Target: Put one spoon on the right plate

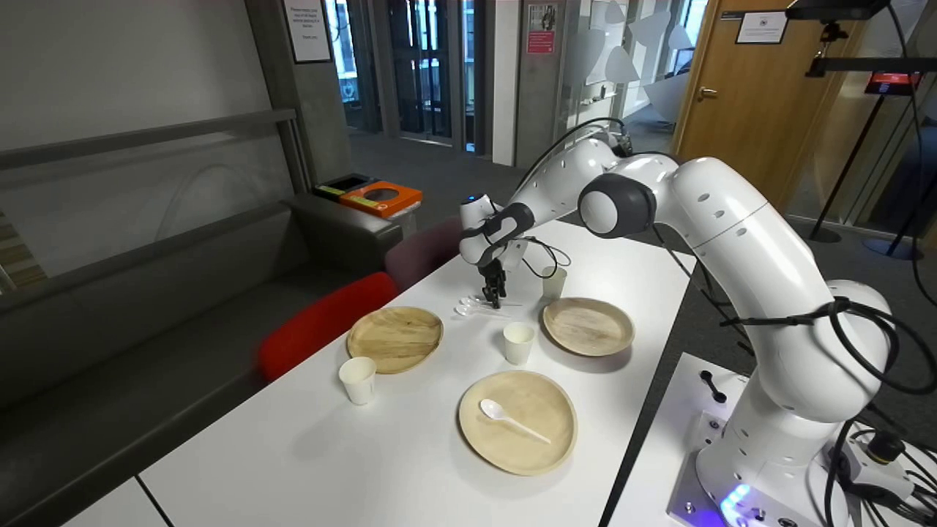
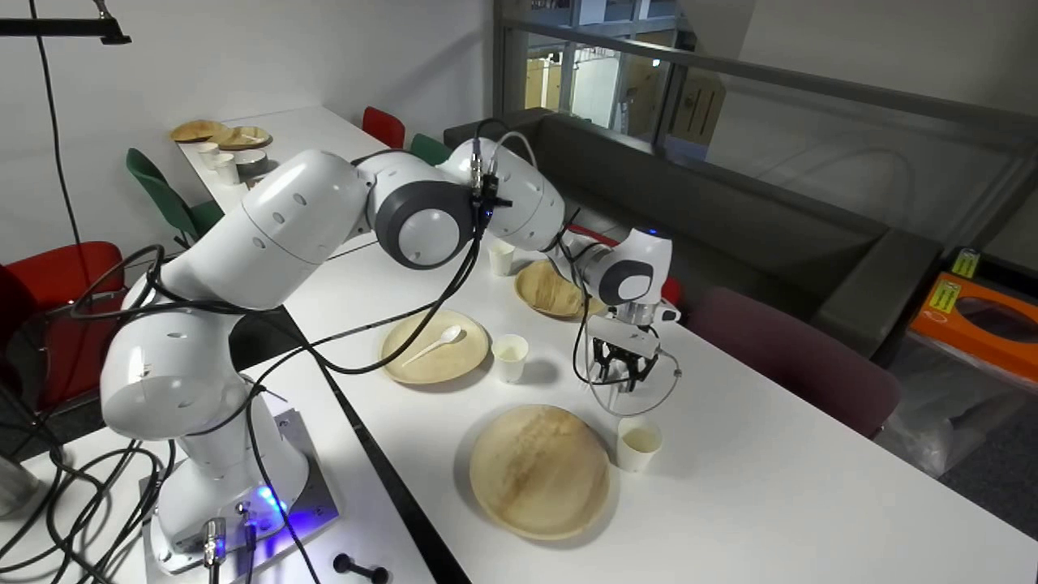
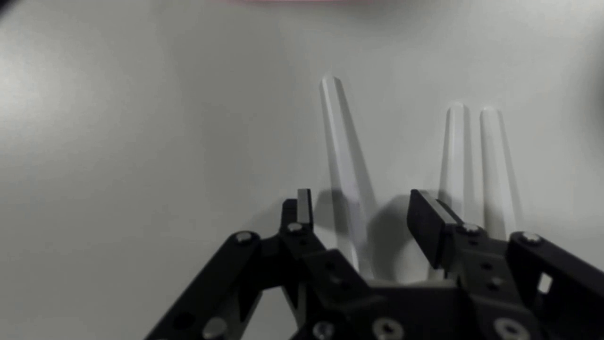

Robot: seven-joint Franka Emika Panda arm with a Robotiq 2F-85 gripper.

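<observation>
Straddling the handle of a slim white plastic spoon point(image 3: 347, 179), the black two-fingered gripper point(image 3: 359, 203) has its jaws spread part-way, with a gap between the handle and each finger; it has hold of nothing. Whether the fingertips touch the surface below, I cannot tell. Just outside one finger, and partly hidden by it, lie two more white plastic spoons point(image 3: 456, 156), their handles side by side.

These three lie on the long white table point(image 1: 410, 439), near the edge lined by a red chair point(image 1: 322, 322) and a purple chair point(image 1: 424, 252); the bowls that show in an exterior view point toward that edge.

Near the opposite edge, beside the white jointed arm point(image 1: 754, 234), sits the right plate point(image 1: 588, 326), a round tan wood-coloured dish with a raised rim, apart from the spoons. An off-white paper cup point(image 1: 554, 285) stands just beside it. Along the same edge lies a flat pale tan plate point(image 1: 531, 395) bearing another white spoon point(image 1: 512, 421), with a second off-white cup point(image 1: 518, 344) upright between the two plates. By the chair-lined edge are a brown-grained wooden plate point(image 1: 395, 339) and a third off-white cup point(image 1: 359, 382), just beside each other.
</observation>
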